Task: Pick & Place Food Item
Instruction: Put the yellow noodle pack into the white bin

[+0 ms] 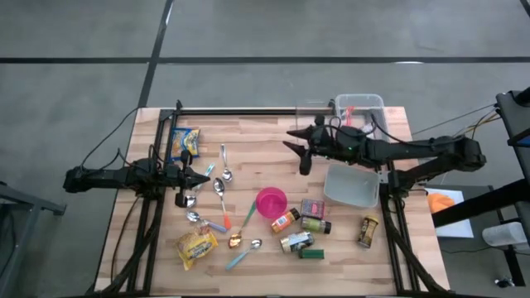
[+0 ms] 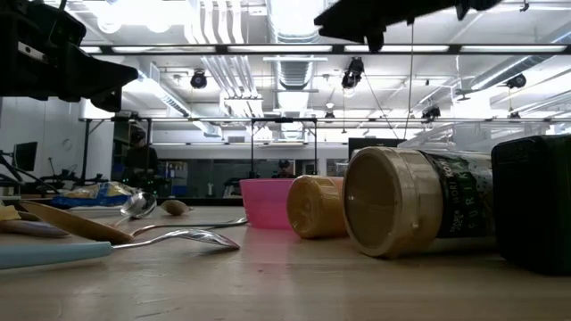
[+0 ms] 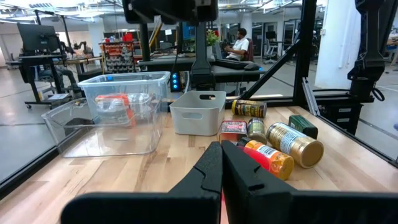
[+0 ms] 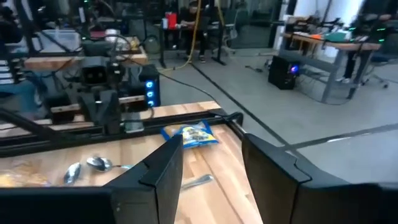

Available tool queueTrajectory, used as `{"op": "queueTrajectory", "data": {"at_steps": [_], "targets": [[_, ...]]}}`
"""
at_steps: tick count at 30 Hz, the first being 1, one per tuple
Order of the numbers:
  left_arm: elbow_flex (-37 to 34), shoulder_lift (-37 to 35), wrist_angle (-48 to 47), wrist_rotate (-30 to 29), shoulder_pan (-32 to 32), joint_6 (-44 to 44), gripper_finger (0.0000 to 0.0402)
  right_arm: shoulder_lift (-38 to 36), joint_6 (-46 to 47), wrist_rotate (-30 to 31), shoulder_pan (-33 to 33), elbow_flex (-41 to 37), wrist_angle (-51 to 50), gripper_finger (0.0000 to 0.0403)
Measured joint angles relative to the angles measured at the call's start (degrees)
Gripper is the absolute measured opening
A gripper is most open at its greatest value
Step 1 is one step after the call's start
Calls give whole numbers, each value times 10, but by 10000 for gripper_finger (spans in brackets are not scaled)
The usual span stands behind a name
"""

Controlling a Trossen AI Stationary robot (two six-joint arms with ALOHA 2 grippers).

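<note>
Food items lie spread over the wooden table: a blue snack bag (image 1: pixel 185 142) flat at the far left, a yellow snack bag (image 1: pixel 197 245) at the near left, and several spice jars (image 1: pixel 296 232) lying near the middle. My right gripper (image 1: pixel 298 149) hangs open high over the table's middle, far from the near edge, pointing level toward the left side. In its wrist view the right gripper (image 4: pixel 211 174) has nothing between its fingers, with the blue bag (image 4: pixel 189 134) lying beyond. My left gripper (image 3: pixel 221 155) is shut and empty at the table's left (image 1: pixel 203 176).
A pink cup (image 1: pixel 271 202) stands mid-table with several spoons (image 1: pixel 222 189) to its left. A grey bin (image 1: pixel 352 185) sits at the right. A clear container (image 1: pixel 360 112) stands at the far right corner. Bare wood lies between the blue bag and my right gripper.
</note>
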Motion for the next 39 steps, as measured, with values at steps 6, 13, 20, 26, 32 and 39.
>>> {"op": "queueTrajectory", "data": {"at_steps": [6, 13, 20, 26, 32, 39], "targets": [[0, 0, 0, 0, 0, 0, 0, -13, -1, -1, -3, -26, 17, 162], [0, 0, 0, 0, 0, 0, 0, -15, -4, -1, -3, -27, 17, 162], [0, 0, 0, 0, 0, 0, 0, -14, -23, 0, -3, -27, 16, 162], [0, 0, 0, 0, 0, 0, 0, -14, -7, 0, -3, -27, 16, 162], [0, 0, 0, 0, 0, 0, 0, -14, -12, 0, -3, -27, 16, 162], [0, 0, 0, 0, 0, -39, 0, -14, -13, 0, -3, -26, 16, 162]]}}
